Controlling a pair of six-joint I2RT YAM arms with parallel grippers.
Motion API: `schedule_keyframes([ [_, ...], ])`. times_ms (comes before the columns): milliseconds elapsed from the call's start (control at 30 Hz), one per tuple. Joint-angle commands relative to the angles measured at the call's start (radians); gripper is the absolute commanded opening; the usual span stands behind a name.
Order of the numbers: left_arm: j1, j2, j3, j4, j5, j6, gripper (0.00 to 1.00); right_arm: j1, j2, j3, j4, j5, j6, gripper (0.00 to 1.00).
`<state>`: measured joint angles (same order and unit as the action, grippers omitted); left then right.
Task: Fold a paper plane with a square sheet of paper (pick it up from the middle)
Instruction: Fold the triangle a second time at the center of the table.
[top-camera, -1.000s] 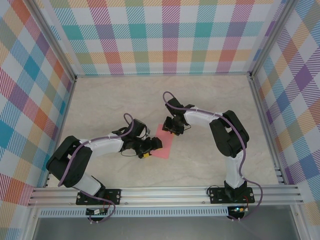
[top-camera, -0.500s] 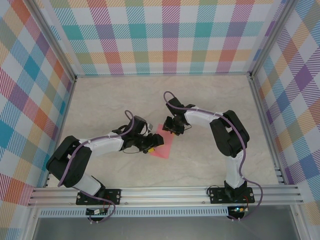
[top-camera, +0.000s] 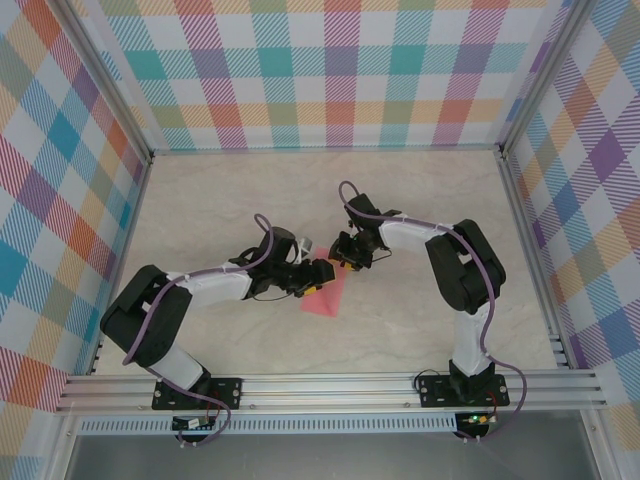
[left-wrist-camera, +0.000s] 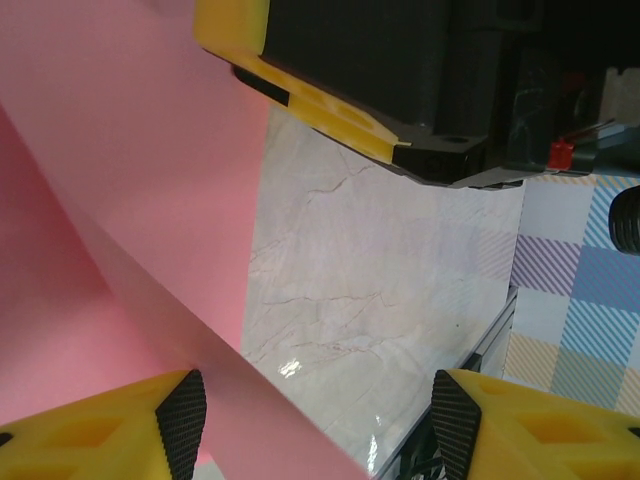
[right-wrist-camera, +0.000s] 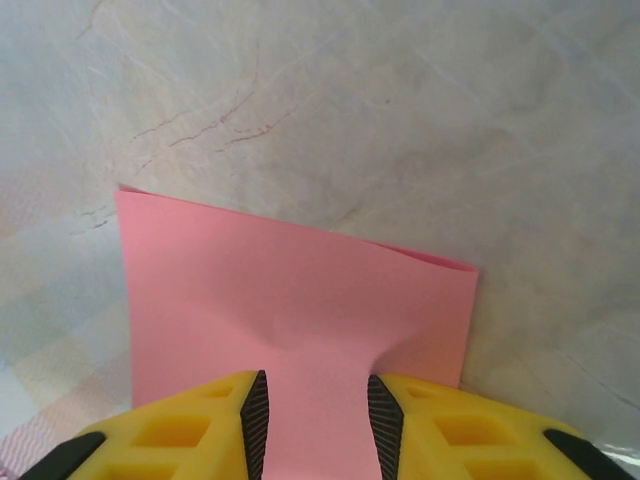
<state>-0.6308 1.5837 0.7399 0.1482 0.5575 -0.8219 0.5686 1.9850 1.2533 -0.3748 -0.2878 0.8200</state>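
Marbled table (top-camera: 420, 210) carries pink paper (top-camera: 330, 297), seemingly partly lifted

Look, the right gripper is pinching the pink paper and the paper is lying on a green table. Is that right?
Not quite: the table is pale marble, not green. The right wrist view shows it. The right gripper isn't pinching the pink paper, which lies on that table.

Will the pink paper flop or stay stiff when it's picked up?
Probably floppy: the paper puckers by the right end effector's open fingers. It looks thin and light, so it likely bends easily, as its raised flap suggests.
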Motion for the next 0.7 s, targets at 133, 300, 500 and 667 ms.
schedule_keyframes([
  [133,-0.009,0.056,0.019,0.068,-0.022,-0.007,0.62,-0.008,0.045,-0.074,0.091,-0.124,-0.028,0.35],
  [300,-0.009,0.070,0.015,0.072,-0.063,-0.001,0.61,-0.039,-0.061,-0.135,0.190,-0.200,-0.051,0.35],
  [500,-0.007,0.071,-0.002,0.051,-0.114,0.003,0.52,-0.064,-0.217,-0.256,0.251,-0.242,-0.098,0.37],
  [667,-0.007,0.067,-0.015,0.021,-0.147,0.005,0.47,-0.064,-0.288,-0.354,0.255,-0.264,-0.130,0.37],
])
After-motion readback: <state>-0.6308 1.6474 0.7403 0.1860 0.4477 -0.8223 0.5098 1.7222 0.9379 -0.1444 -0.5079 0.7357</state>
